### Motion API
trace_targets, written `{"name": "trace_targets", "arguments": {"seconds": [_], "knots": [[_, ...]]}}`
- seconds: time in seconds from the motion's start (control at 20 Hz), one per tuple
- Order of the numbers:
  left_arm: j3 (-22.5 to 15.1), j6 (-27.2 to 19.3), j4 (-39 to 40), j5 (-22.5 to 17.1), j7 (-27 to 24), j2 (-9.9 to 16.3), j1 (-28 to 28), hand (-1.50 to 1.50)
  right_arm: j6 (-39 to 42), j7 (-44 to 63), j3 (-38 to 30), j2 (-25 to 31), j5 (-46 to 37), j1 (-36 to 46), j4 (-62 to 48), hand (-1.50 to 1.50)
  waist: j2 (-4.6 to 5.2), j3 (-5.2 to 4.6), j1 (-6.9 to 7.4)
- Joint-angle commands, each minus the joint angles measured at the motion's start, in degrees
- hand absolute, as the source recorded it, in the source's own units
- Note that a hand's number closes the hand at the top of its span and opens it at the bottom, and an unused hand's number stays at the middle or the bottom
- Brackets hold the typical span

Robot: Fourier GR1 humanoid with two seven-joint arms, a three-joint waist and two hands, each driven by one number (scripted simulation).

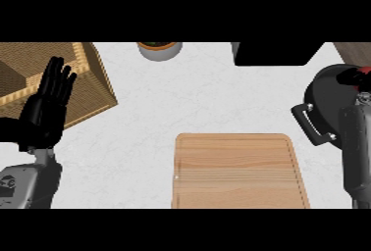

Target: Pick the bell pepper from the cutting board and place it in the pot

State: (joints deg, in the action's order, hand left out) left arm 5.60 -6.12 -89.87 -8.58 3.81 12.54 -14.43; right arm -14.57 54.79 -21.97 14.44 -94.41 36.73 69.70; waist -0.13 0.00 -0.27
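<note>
Head view: right hand (360,78) curls round red bell pepper (356,73) above the black metal pot (326,93), presumably for release; bare wooden cutting board (239,171) lies to its left; left hand (47,105) rests open.

Left hand (45,105) rests open, fingers up, at the left; right forearm (357,147) reaches up the right edge.

Even, bright light, no glare

The white counter (210,98) is lit flat and evenly, its marbling faint; the cutting board (239,171) casts only a thin dark line along its left edge. Left of the board, the basket (91,78) casts no visible shadow on the counter. Right of the board, the black pot (330,105) shows little inner detail
</note>
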Motion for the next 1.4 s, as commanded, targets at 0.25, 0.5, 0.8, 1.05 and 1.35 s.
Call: {"name": "trace_targets", "arguments": {"seconds": [0.25,0.5,0.8,1.05,1.35], "knots": [[0.79,1.28,4.00,0.14,-2.41,-0.89,-2.57,0.00,-6.51,-7.48,-2.87,5.84,8.67,-8.26,-3.18,1.50,0.17,0.01,0.23],[-1.02,-1.77,4.02,3.07,-0.84,-2.47,-4.66,0.00,-9.81,-11.81,-7.11,10.23,14.76,-5.44,-15.57,1.50,0.30,0.03,0.43],[0.79,1.65,3.36,0.28,-2.65,-1.18,-1.56,0.00,-12.75,-18.54,-13.64,6.75,29.39,-4.64,-21.20,-1.50,0.40,0.08,0.61],[0.49,1.48,-0.41,0.47,0.22,-0.90,-0.39,0.00,-10.45,-31.07,-13.12,11.90,35.77,-2.85,-28.14,-1.50,0.28,0.06,0.85],[-0.62,0.59,1.82,1.82,-3.10,-3.27,0.93,0.00,-23.51,-40.35,-15.28,8.71,41.35,-1.39,-26.45,-1.50,0.31,0.06,0.82]]}}
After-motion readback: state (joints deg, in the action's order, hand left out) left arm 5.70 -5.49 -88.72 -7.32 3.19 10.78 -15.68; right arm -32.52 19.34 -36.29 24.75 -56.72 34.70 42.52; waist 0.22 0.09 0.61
